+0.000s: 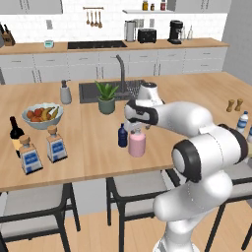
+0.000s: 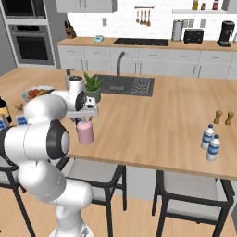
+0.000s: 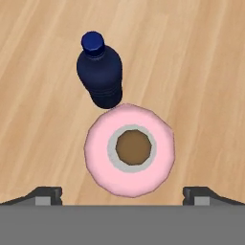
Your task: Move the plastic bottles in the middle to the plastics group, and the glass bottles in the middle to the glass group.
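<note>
Round pale-pink glass bottle (image 3: 129,150) mid-island, close to small dark navy plastic bottle (image 3: 100,76). Gripper (image 3: 122,194) spread wide directly above, empty. Glass likely heavy, rigid, slick, breakable; grasp body squarely below shoulder.

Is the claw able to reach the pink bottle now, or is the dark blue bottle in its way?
Probably yes. The open claw hangs directly above the pink bottle; the dark blue bottle stands close beside it, outside the fingertips' path.
</note>
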You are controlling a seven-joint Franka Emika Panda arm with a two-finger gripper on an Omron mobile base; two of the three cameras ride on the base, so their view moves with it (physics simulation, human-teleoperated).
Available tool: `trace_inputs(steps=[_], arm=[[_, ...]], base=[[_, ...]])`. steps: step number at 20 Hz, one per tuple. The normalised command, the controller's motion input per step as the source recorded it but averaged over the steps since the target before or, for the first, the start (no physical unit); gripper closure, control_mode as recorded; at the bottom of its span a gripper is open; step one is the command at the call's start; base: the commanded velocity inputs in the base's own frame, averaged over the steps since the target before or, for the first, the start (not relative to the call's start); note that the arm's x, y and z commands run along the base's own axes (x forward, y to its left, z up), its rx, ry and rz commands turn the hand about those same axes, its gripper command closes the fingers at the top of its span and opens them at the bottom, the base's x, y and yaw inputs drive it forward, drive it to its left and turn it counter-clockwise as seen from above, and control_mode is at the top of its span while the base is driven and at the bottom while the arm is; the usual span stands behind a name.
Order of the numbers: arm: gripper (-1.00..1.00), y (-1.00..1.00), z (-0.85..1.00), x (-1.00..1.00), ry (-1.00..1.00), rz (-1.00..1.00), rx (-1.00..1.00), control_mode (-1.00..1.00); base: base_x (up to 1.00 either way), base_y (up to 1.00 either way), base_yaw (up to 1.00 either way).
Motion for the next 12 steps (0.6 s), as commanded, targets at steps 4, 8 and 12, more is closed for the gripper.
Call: trace_inputs(steps=[4, 8, 12], arm=[[-1.0, 0.0, -0.09, 0.12, -0.01, 0.04, 0.0, -1.0], [-1.0, 0.0, -0.11, 0.02, 0.0, 0.04, 0.0, -1.0], [-1.0, 0.0, -0.17, 0.0, 0.0, 0.04, 0.0, -1.0]], base=[[0.0, 0.0, 0.0], [0.0, 0.0, 0.0], [0.0, 0.0, 0.0]])
